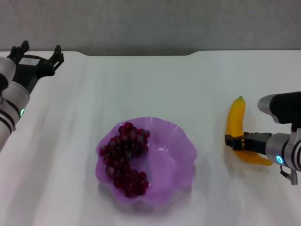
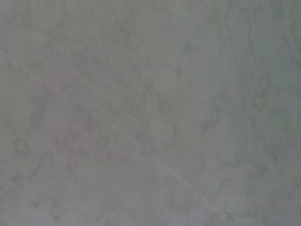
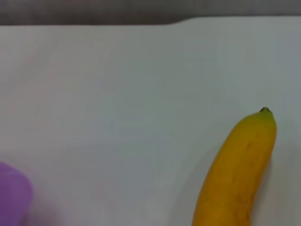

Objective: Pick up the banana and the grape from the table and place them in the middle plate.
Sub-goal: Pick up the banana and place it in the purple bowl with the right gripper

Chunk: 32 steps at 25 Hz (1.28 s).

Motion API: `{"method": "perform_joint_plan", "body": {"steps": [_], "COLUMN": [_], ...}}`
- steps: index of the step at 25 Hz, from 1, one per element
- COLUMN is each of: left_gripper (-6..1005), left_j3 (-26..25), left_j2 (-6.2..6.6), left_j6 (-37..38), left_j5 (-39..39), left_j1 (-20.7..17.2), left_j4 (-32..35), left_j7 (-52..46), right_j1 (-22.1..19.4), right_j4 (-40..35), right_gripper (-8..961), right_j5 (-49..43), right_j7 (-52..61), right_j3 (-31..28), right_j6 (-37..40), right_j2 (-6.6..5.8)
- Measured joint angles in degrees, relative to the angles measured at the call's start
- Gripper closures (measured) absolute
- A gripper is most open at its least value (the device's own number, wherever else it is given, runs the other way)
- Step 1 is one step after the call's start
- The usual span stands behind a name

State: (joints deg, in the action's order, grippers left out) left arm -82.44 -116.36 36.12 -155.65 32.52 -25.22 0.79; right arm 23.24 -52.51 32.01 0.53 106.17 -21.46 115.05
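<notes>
- Looking down from the head view, one banana (image 1: 235,123) is seen against the white counter (image 1: 155,84) to the right of the middle plate (image 1: 181,150), its long axis running front to back, green tip pointing away from the robot. One grape (image 1: 126,157) bunch lies in the plate's left half. The right hand (image 1: 233,142) sits at the banana's near part; its grip cannot be told. The left hand (image 1: 38,52) hangs spread wide and holding nothing at the far left corner.
- The left wrist view shows only blurred grey surface.
- The right wrist view shows the banana (image 3: 237,174) and a purple plate edge (image 3: 13,195).
</notes>
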Motion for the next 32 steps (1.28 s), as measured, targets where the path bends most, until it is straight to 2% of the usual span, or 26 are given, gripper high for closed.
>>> {"method": "perform_joint_plan", "body": {"steps": [4,6,7,11,14,22,26,32], "left_gripper": [116,117,117,117,117,117,117,116], "left_j3": [0.0,0.0,0.0,-0.1,-0.2,-0.3,-0.1,-0.1], "left_j2": [0.02,0.06,0.06,0.10,0.16,0.16,0.13,0.10], "left_j6": [0.0,0.0,0.0,0.0,0.0,0.0,0.0,0.0], "left_j5": [0.0,0.0,0.0,0.0,0.0,0.0,0.0,0.0], "left_j1": [-0.1,-0.2,-0.2,-0.2,-0.2,0.3,0.5,0.4], "left_j4": [0.0,0.0,0.0,0.0,0.0,0.0,0.0,0.0], "left_j7": [0.0,0.0,0.0,0.0,0.0,0.0,0.0,0.0], "right_j1": [-1.6,-2.8,-2.8,-4.6,-4.7,1.2,1.9,1.4], "right_j4": [-5.8,-12.1,-12.1,-20.9,-24.3,-21.4,-21.3,-21.7], "right_gripper": [417,413,411,402,395,378,369,356], "right_j5": [-0.1,0.2,0.2,0.4,0.5,0.5,0.5,0.4], "right_j7": [-2.1,-4.6,-4.6,-6.9,-7.6,-7.3,-7.3,-7.5], "right_j3": [0.1,0.4,0.4,2.3,4.0,13.2,16.6,18.0], "right_j6": [-2.4,-5.8,-5.8,-8.0,-7.9,-5.1,-4.2,-4.3], "right_j2": [-0.03,0.01,0.01,0.09,0.07,0.17,0.26,0.24]}}
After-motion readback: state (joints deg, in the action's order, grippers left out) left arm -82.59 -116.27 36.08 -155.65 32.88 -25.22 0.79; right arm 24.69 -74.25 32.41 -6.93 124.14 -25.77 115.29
